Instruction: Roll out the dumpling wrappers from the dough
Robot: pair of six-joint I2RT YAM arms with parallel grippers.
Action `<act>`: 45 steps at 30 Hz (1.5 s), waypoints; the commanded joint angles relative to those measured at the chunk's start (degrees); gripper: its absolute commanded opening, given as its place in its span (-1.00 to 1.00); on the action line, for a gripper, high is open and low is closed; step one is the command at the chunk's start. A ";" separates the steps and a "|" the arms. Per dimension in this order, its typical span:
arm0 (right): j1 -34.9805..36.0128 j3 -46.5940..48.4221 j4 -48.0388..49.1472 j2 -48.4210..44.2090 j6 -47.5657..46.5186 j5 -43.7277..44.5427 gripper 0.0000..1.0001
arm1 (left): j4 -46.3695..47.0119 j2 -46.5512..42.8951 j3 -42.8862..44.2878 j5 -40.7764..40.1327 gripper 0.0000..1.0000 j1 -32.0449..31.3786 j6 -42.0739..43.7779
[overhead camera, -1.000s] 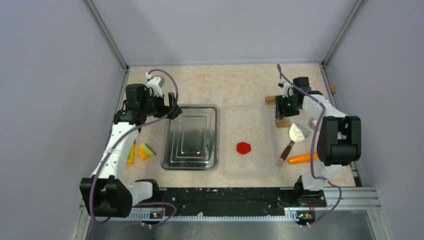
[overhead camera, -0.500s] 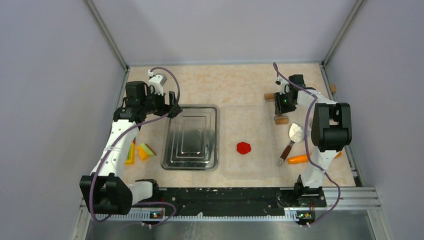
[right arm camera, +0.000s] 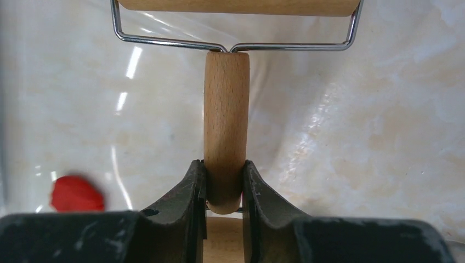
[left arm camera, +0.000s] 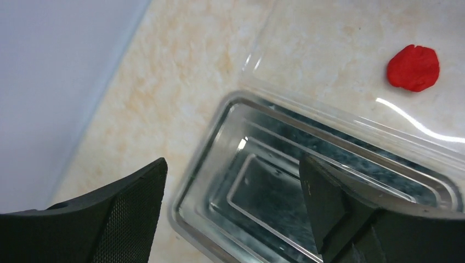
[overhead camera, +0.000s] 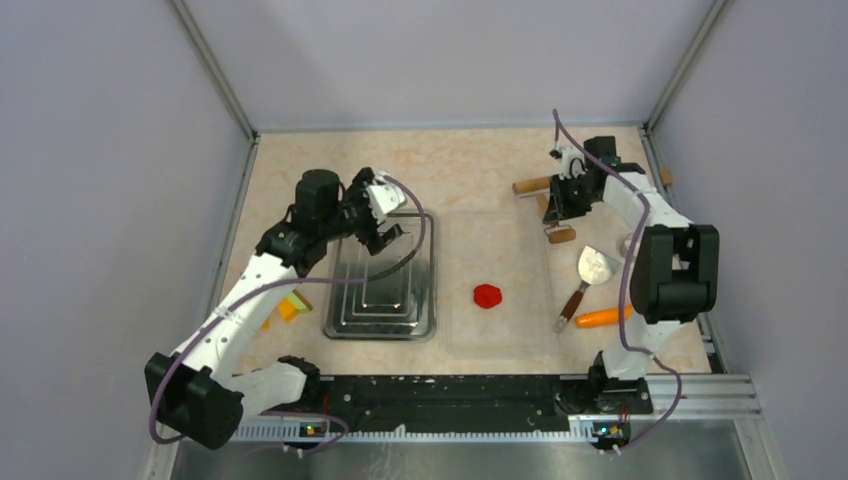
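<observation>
The dough (overhead camera: 488,295) is a small red lump lying on a clear plastic sheet (overhead camera: 500,240) mid-table; it also shows in the left wrist view (left arm camera: 413,67) and, blurred, in the right wrist view (right arm camera: 77,193). My right gripper (overhead camera: 562,205) (right arm camera: 225,183) is shut on the wooden handle (right arm camera: 226,120) of a small roller (overhead camera: 531,185), whose wire frame and roller head (right arm camera: 236,5) lie ahead of the fingers. My left gripper (overhead camera: 385,215) (left arm camera: 233,164) hangs open and empty over the far end of the metal tray (overhead camera: 385,300) (left arm camera: 274,192). No dumpling wrappers are in view.
A scraper with a white blade (overhead camera: 597,265) and an orange rolling pin lie right of the sheet. Yellow, orange and green pieces (overhead camera: 290,305) sit left of the tray. A wooden bit (overhead camera: 666,177) lies by the right wall.
My left arm has swung right, from beside the tray to above its far end. My right gripper has closed on the roller handle, and the roller has shifted left.
</observation>
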 commanded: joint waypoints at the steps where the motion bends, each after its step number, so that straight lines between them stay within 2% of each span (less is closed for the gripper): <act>1: 0.62 7.31 -7.99 -9.64 0.80 -15.90 -1.00 | 17.26 -2.68 -4.34 -0.89 0.87 -4.79 22.05; 4: 1.06 7.19 -10.08 -10.94 3.40 -22.24 -1.00 | 18.01 0.94 -1.53 2.38 0.77 -8.24 29.18; 7: 2.80 6.25 -10.63 -11.47 5.57 -26.68 -1.00 | 15.82 5.24 2.23 4.47 0.58 -12.24 36.82; 12: 6.87 5.22 -9.24 -12.13 8.72 -31.54 -1.00 | 19.61 10.50 2.29 7.14 0.41 -16.13 47.99; 18: 10.47 4.19 -7.20 -12.02 13.21 -35.90 -1.00 | 21.20 15.85 4.79 8.32 0.30 -17.77 53.58; 27: 13.59 3.95 -5.23 -11.80 15.53 -35.64 -1.00 | 21.66 21.46 7.17 6.75 0.17 -19.67 58.06; 36: 15.46 5.14 -4.98 -11.48 15.95 -36.47 -1.00 | 21.96 26.07 8.35 4.91 -0.10 -20.91 58.33; 39: 15.43 4.16 -4.97 -12.00 15.89 -36.65 -1.00 | 23.39 26.65 8.44 3.98 -0.43 -21.26 55.67; 42: 15.49 2.77 -4.59 -12.91 16.65 -36.86 -1.00 | 25.27 27.39 9.02 1.82 -1.00 -21.38 49.08; 43: 15.44 2.48 -4.47 -13.33 16.87 -36.61 -1.00 | 24.77 27.58 9.23 0.71 -1.00 -21.41 46.89; 44: 15.50 2.56 -4.74 -13.75 16.96 -36.19 -0.89 | 23.64 27.58 9.44 0.13 -1.00 -21.37 44.79; 45: 15.38 2.91 -5.15 -14.13 16.87 -36.02 -0.65 | 22.00 27.46 9.57 -0.42 -1.00 -21.38 42.85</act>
